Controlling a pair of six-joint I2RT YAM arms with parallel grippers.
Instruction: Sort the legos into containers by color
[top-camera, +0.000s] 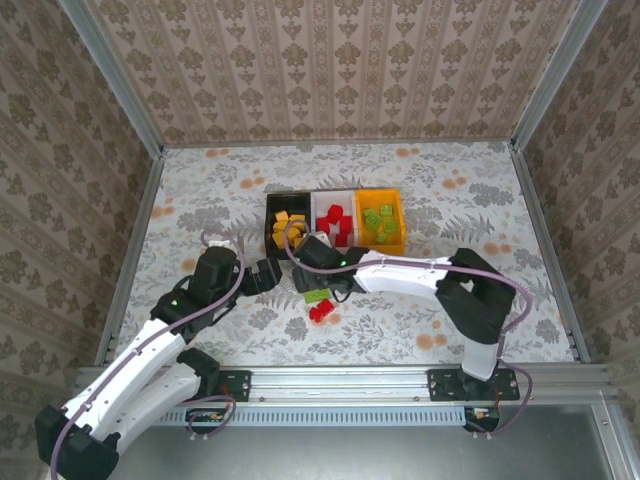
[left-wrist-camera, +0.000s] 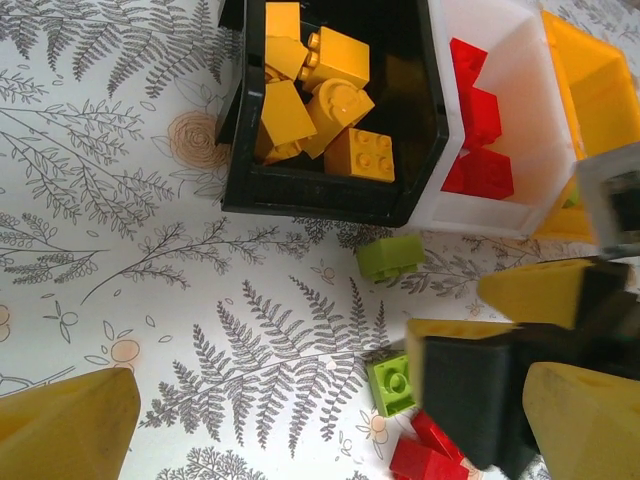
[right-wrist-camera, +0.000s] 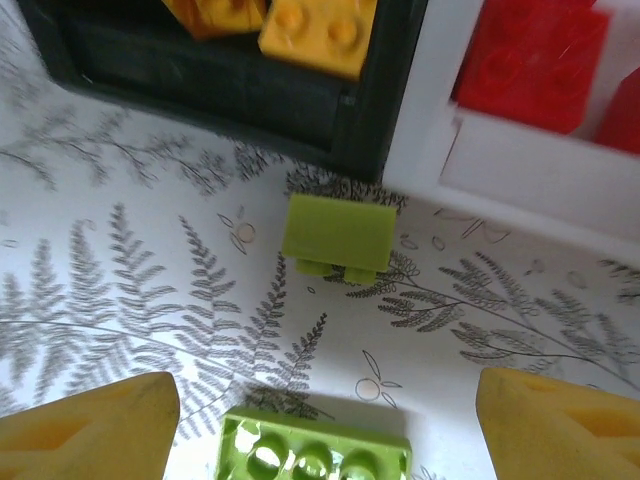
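green lego (right-wrist-camera: 315, 455) lies inside right hand (right-wrist-camera: 325, 428) | wide, not gripping | left hand (left-wrist-camera: 330, 428) wide

Damask walls (top-camera: 330, 70) w/ fern-print tabletop (top-camera: 200, 190)

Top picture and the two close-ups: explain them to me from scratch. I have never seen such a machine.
The machine is two robot arms bolted to the near edge of a table, each ending in a two-finger gripper. The top picture looks down from above and behind them. The close-ups come from a camera on each wrist; the yellow wedges at their bottom edges are gripper fingers.

Three joined bins stand mid-table: a black bin with yellow bricks, a white bin with red bricks, and an orange bin with green bricks.

In front lie a loose green brick, a second green brick and loose red bricks.

The left gripper is open and holds nothing. The right gripper is open too; the second green brick lies between its fingers, not gripped.
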